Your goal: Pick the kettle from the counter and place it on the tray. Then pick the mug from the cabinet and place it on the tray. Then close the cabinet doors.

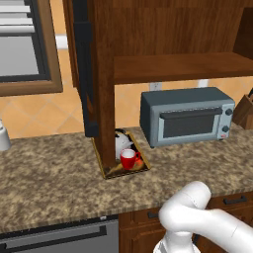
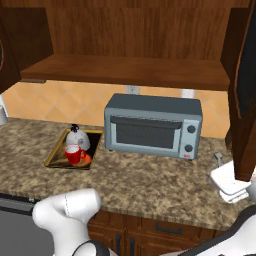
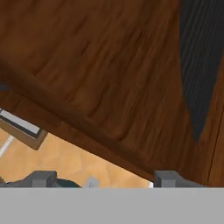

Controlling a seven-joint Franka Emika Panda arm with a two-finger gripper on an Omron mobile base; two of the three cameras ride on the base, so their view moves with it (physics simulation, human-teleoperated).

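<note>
The gold-rimmed tray [image 1: 106,172] [image 2: 54,159] lies on the granite counter [image 1: 49,178] [image 2: 145,175], left of a toaster oven. On it stand the white-grey kettle [image 1: 120,142] [image 2: 78,138] and, in front of it, the red mug [image 1: 129,159] [image 2: 74,154]. The dark wood cabinet [image 1: 173,64] [image 2: 125,70] hangs above with both cabinet doors swung open: the left door [image 1: 84,74] and the right door [image 2: 244,90]. My white hand [image 2: 228,183] sits just under the right door's lower edge. My gripper [image 3: 105,178] is open, fingertips [image 3: 41,177] wide apart, facing wood and a black panel [image 3: 199,65].
A grey toaster oven [image 1: 187,116] [image 2: 152,125] stands at the back of the counter. A white cylinder [image 1: 2,136] sits at the far left, a knife block [image 1: 244,111] at the far right. Wooden drawer fronts [image 1: 232,202] run below the counter edge.
</note>
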